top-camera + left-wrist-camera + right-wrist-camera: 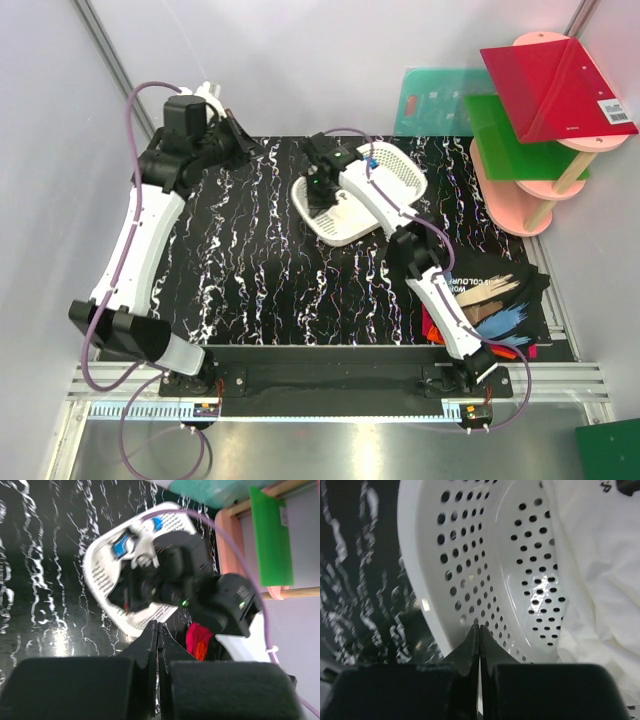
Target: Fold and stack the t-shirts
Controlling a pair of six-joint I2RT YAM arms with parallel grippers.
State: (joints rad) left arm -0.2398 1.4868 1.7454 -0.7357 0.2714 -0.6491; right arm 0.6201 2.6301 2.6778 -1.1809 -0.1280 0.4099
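Observation:
A pile of t-shirts (492, 298) lies at the table's right edge beside the right arm's base. The top one is black with a colourful chest print, and red and orange cloth (436, 330) shows under it. That red and orange cloth (198, 639) also appears in the left wrist view. My right gripper (479, 626) is shut and empty, its tips just over the inner wall of the white basket (470, 555). White cloth (592, 585) lies in that basket. My left gripper (157, 625) is shut on nothing and hangs at the far left (248, 142), apart from the basket (392, 165).
The table is covered by a black mat with white marbling (270, 270). At the back right a pink rack (512, 205) carries a red board (555, 85) and a green board (515, 135). A teal board (435, 100) leans behind the basket.

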